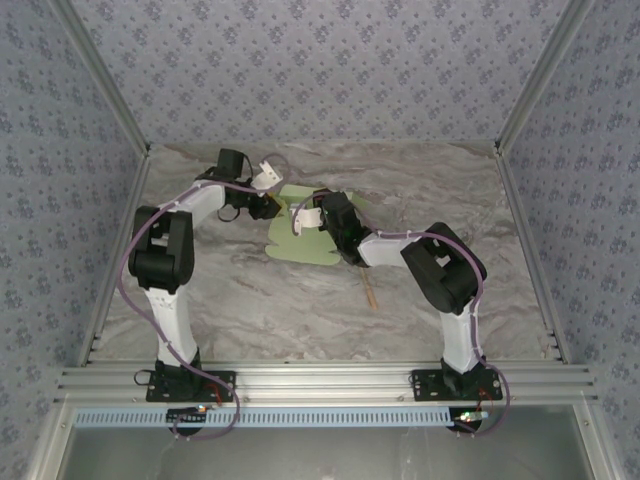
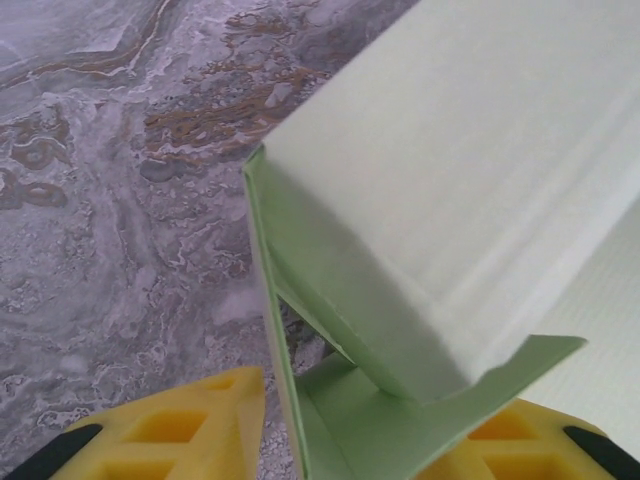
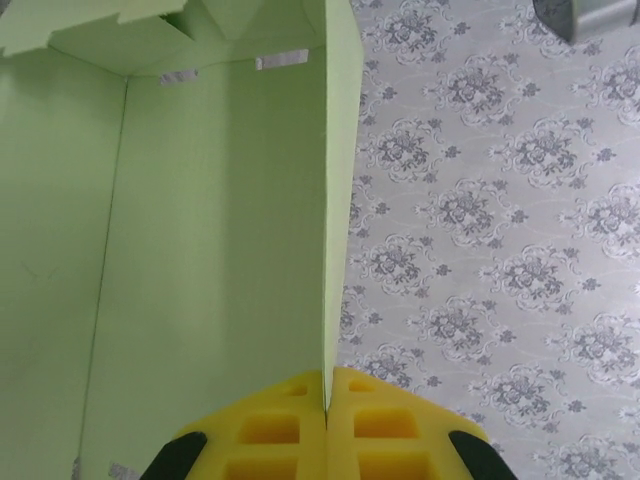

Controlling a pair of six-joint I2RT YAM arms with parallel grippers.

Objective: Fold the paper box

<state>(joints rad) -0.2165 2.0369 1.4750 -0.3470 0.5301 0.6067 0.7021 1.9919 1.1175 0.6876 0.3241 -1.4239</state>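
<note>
paper box (image 1: 305,240) lies mid-bench (image 1: 450,190), partly raised, between the two arms. a side wall is being stood up. the right gripper (image 3: 327,400) is clamped together on that panel's edge, its arm stretched low to the left. the left gripper (image 2: 375,400) straddles a folded corner flap, jaws apart; whether it pinches, i cannot tell. the next move probably calls for creasing the flap inward while the wall is held steady.
</note>
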